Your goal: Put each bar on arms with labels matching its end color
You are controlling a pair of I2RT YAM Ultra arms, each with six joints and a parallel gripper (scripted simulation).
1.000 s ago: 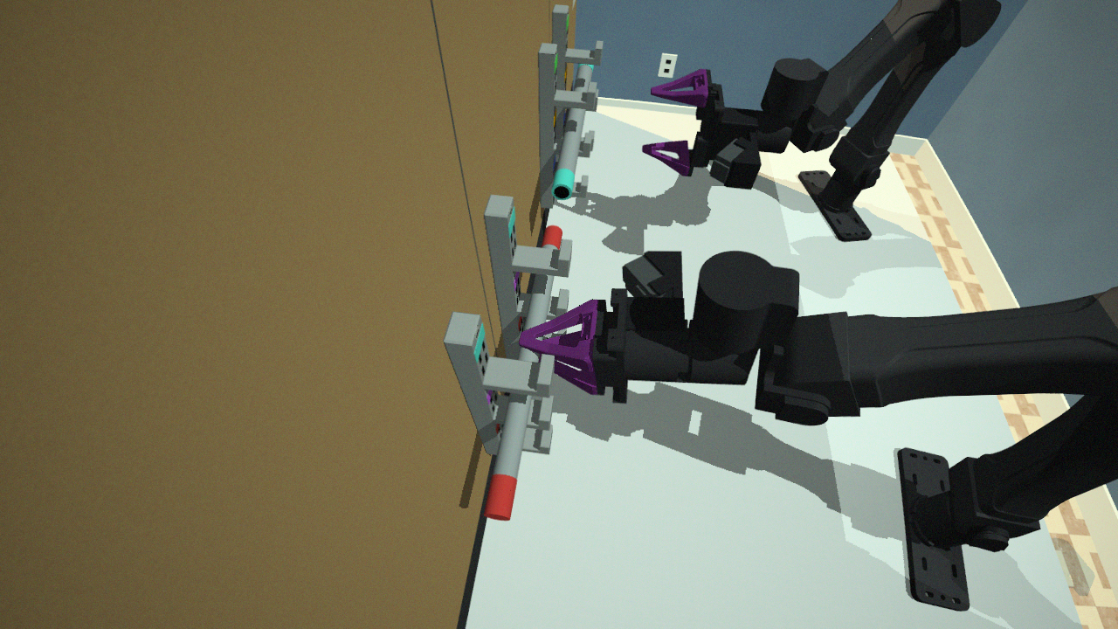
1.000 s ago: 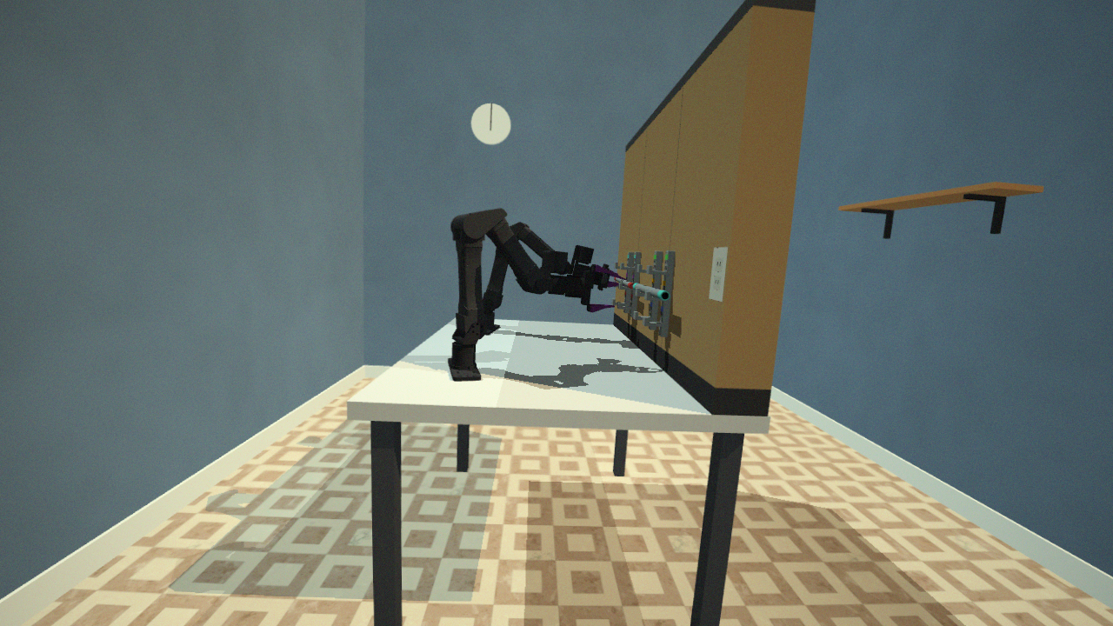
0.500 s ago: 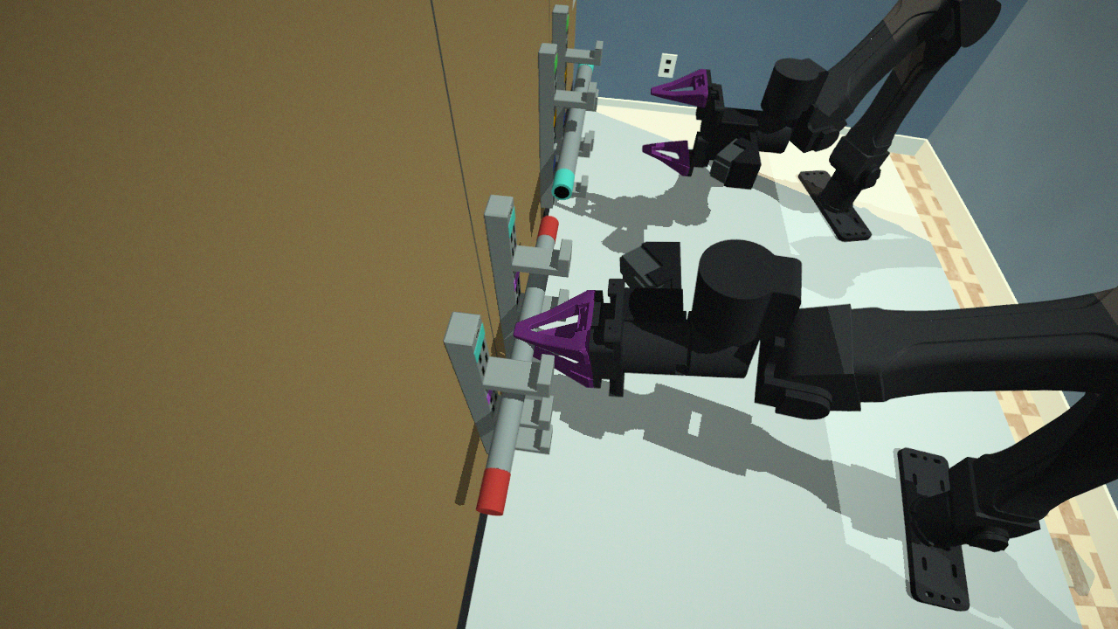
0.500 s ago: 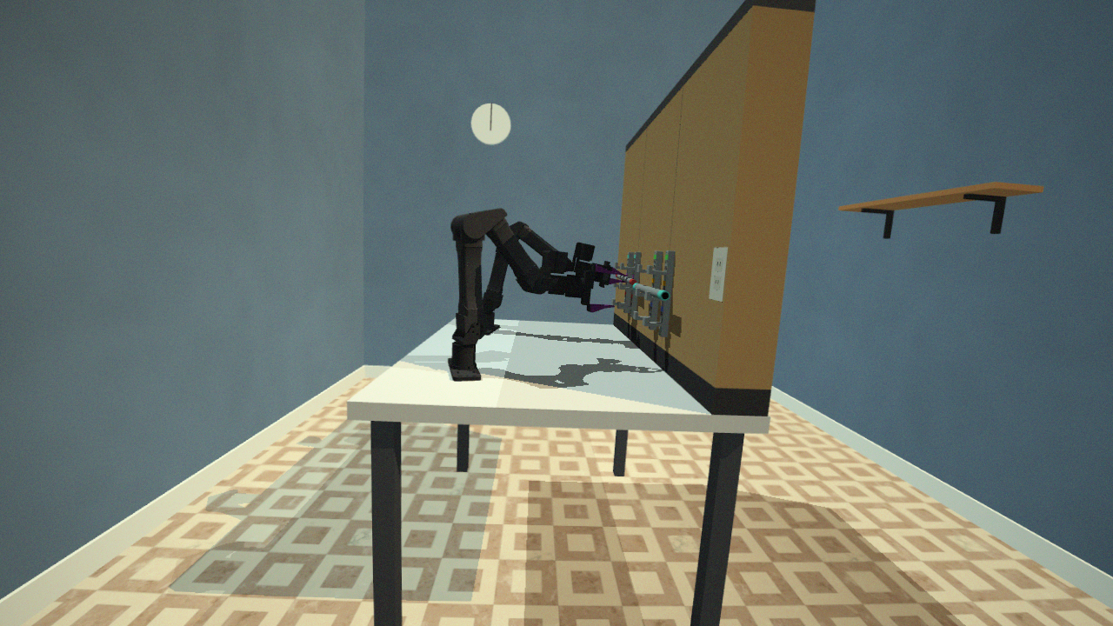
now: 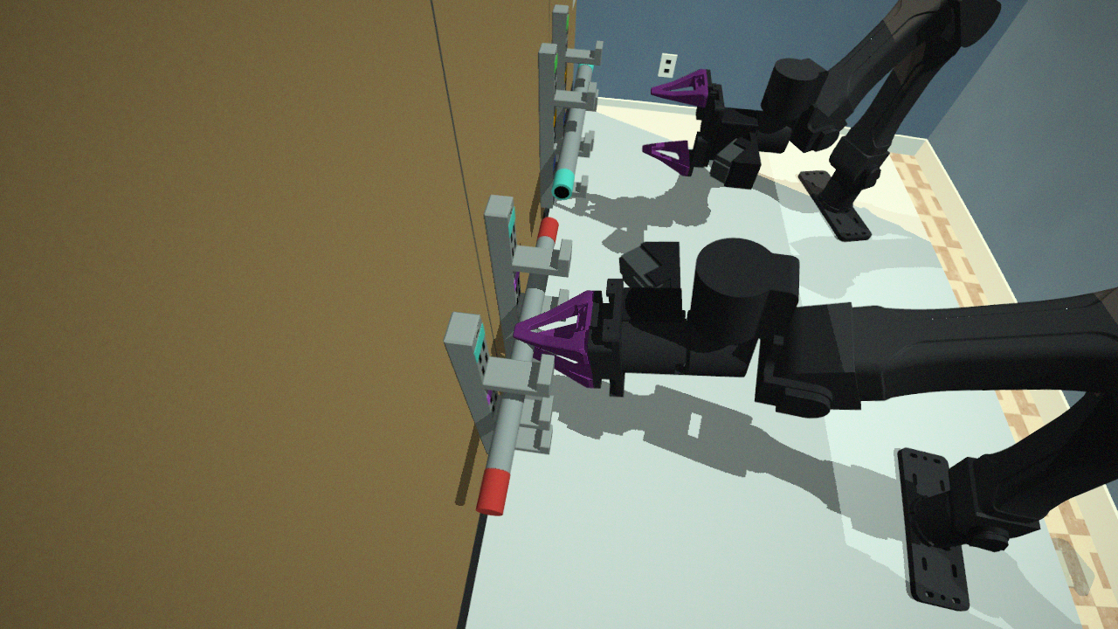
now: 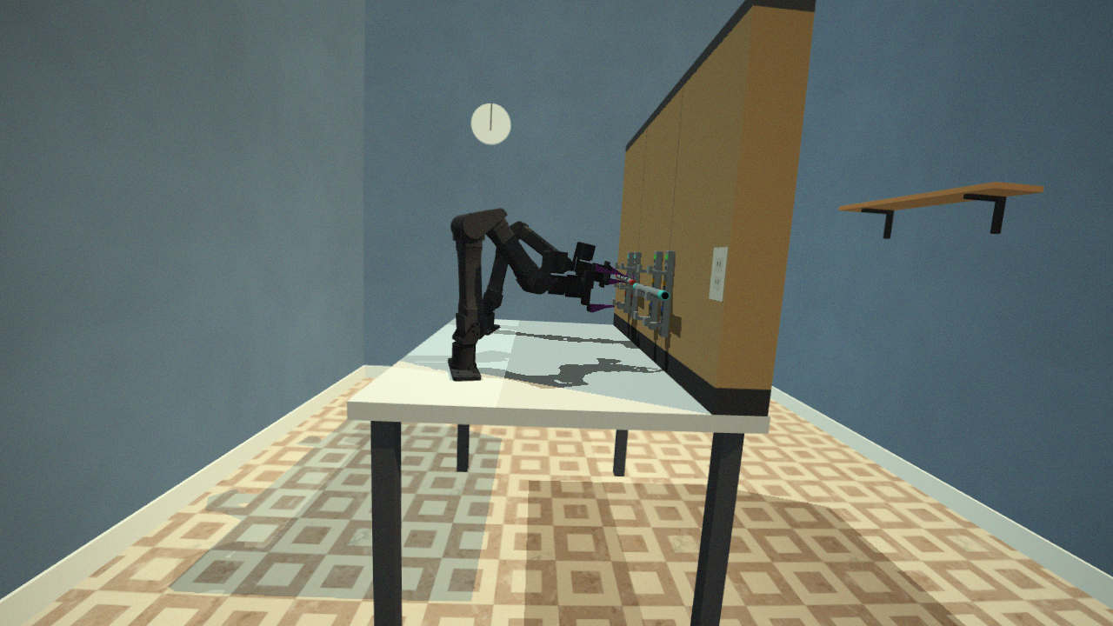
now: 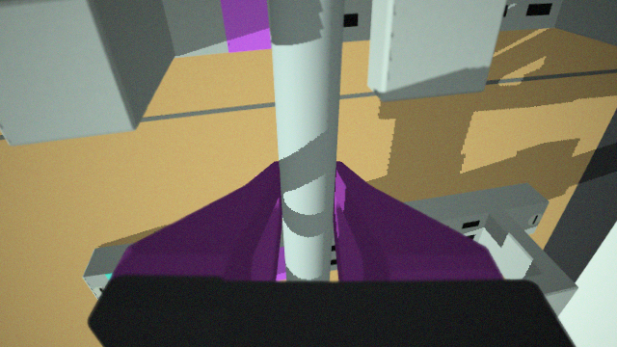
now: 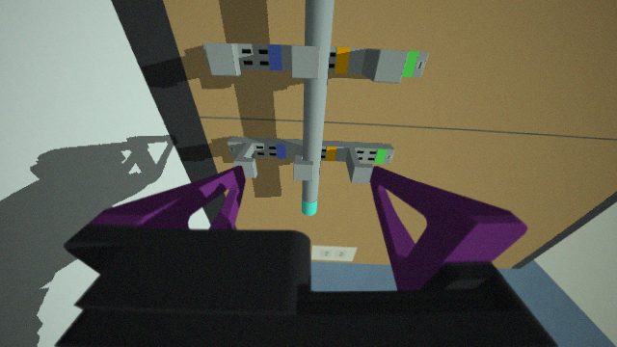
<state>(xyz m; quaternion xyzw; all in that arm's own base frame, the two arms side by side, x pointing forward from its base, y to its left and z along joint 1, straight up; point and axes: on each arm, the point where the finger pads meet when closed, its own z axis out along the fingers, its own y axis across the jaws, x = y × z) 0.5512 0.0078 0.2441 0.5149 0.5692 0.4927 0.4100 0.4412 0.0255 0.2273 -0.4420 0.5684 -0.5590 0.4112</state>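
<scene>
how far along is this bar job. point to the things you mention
Nothing looks finished. In hand: the red-ended bar (image 5: 531,300) (image 6: 630,281) (image 7: 306,111), in the left gripper's (image 5: 517,332) (image 6: 629,277) (image 7: 308,164) closed jaws. Left: seat and release it on its matching pair; move the cyan-ended bar (image 5: 574,128) (image 6: 649,290) (image 8: 314,111) from the orange-labeled arms (image 5: 587,143) (image 8: 306,62) to the cyan-labeled ones (image 5: 515,375) (image 7: 58,87).

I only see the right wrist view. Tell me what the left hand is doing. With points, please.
Observer: The left hand (image 5: 517,332) (image 7: 308,174) is shut on the red-ended bar (image 5: 507,422) (image 6: 630,281) (image 7: 308,111).

Operator: Read me the highest labels on the left rack (image 5: 500,266) (image 6: 628,303) (image 7: 521,200).

Observer: Teal labels (image 5: 479,344) (image 7: 109,277), not matching your bar's ends.

Operator: Say where that left hand grips, inside or outside the uprights.

Observer: Inside: the top view shows it gripping between the two uprights.
</scene>
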